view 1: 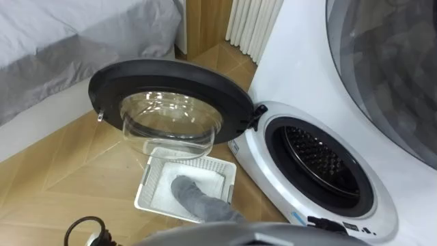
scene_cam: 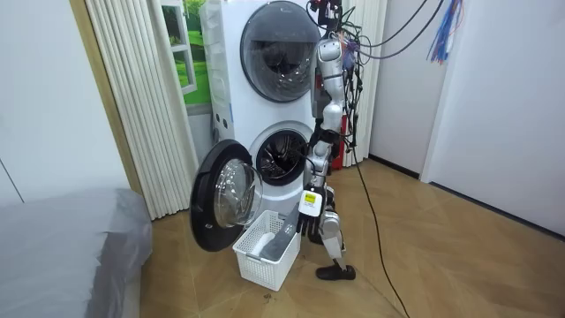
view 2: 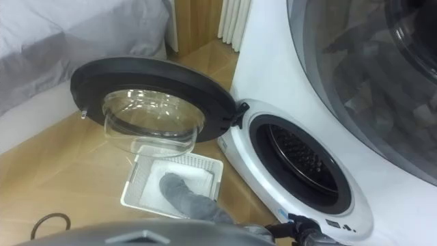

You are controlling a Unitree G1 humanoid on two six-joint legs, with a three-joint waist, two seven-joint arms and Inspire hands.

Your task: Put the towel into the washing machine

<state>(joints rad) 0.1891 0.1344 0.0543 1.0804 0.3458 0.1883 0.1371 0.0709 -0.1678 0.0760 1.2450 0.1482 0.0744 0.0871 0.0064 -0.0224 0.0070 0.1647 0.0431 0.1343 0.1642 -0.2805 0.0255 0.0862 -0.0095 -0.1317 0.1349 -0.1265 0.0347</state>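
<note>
- Grey towel (view 1: pixel 193 195) lies in the white basket (view 1: pixel 146 183) on the floor, one end reaching the rim nearest the fingers.
- Left hand (scene_cam: pixel 309 223) hangs just beside that rim. Cannot tell how far the fingers are open, or whether they hold the towel.
- Washer (view 1: pixel 321 160) door (view 1: pixel 171 85) stands wide open, across the basket from the fingers.

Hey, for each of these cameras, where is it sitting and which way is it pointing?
Left eye view: on the robot's head, facing down at the washing machine, its open door and the basket; grey edge of its body at the bottom.
Right eye view: just beside it, same scene, same body edge.
Room view: standing across the room, facing the machine; whole robot shows.
Shared: all see the towel in the basket.
</note>
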